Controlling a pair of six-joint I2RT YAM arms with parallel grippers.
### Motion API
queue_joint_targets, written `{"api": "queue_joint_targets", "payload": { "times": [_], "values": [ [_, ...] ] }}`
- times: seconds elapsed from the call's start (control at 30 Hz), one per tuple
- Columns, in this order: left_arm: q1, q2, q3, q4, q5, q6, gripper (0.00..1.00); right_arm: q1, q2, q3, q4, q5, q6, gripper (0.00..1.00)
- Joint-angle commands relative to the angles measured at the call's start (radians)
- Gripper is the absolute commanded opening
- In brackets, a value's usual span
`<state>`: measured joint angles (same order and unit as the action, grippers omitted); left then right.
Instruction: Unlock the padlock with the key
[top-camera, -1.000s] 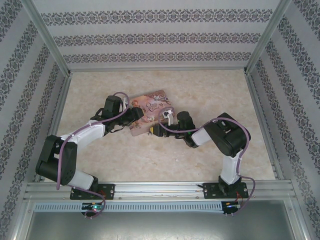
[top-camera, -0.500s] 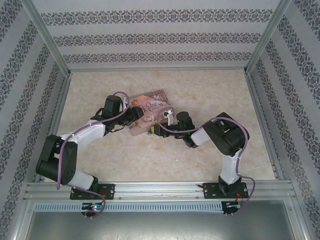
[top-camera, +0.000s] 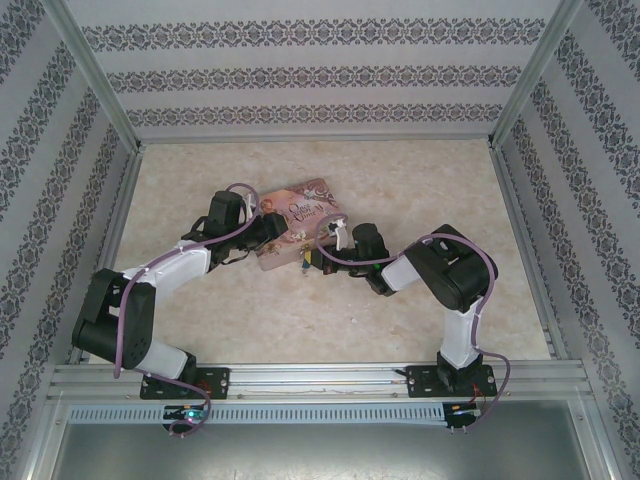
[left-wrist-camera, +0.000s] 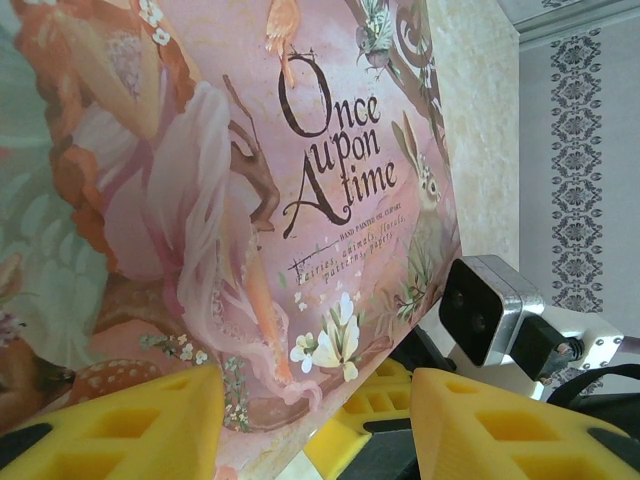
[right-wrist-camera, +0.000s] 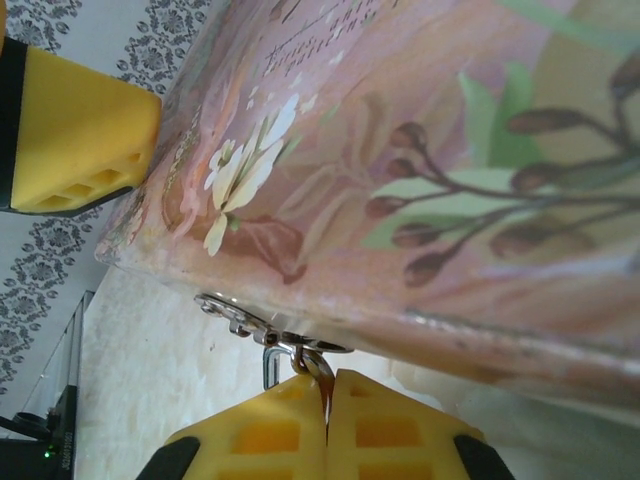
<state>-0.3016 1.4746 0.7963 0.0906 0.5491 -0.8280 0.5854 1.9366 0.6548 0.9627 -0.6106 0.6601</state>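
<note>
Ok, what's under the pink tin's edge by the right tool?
A metal hasp and a silvery shackle below it. The shut right tool covers the rest: padlock body and key unseen.

Pink tin (top-camera: 298, 222) close before right gripper (right-wrist-camera: 326, 380), far tabletop (top-camera: 420, 180) open

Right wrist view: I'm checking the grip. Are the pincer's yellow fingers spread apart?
No, the right pincer has its fingers pressed together on a small metal piece under the pink tin.
</note>
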Motion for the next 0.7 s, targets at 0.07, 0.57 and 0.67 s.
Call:
{"api": "queue_joint_targets", "payload": {
  "times": [0.07, 0.57, 0.67],
  "values": [
    [-0.013, -0.003, -0.041, 0.004, 0.016, -0.016, 0.52, 0.015, 0.012, 0.02, 0.034, 0.001, 0.034, 0.0],
    [-0.032, -0.059, -0.161, 0.074, 0.013, -0.099, 0.52, 0.017, -0.006, -0.076, 0.227, 0.176, 0.219, 0.0],
    [-0.048, -0.059, -0.18, 0.109, 0.008, -0.124, 0.52, 0.02, 0.001, -0.078, 0.26, 0.195, 0.261, 0.0]
  ]
}}
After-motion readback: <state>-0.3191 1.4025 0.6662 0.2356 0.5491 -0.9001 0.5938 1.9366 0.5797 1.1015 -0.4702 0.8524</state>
